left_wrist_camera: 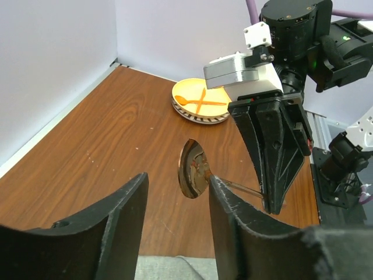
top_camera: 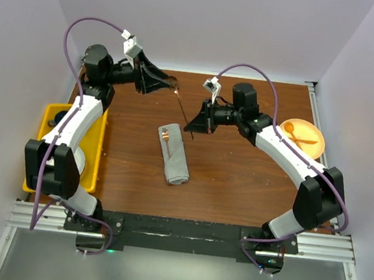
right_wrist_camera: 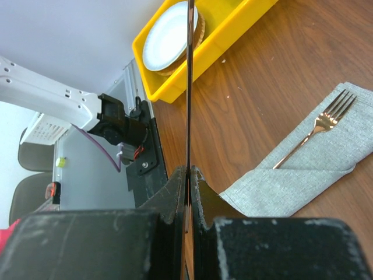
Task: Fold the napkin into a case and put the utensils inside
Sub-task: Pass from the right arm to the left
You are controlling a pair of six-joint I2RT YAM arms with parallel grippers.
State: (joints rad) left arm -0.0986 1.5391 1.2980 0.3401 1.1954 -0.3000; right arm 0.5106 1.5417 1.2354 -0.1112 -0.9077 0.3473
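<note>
Spoon point(left_wrist_camera: 191, 169) pinched in right jaws, bowl at open left jaws

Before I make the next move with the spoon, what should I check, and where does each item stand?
1. Right gripper clamped on the spoon handle: ok.
2. Spoon bowl sits between the left gripper fingers: ok in the left wrist view.
3. Left gripper closed on the bowl: not ok; the jaws stand apart, with a clear gap on one side.
4. Case lies folded and flat: ok.
5. Fork tucked into the case, tines out: ok.
6. Room in the fold beside the fork: cannot tell.
</note>
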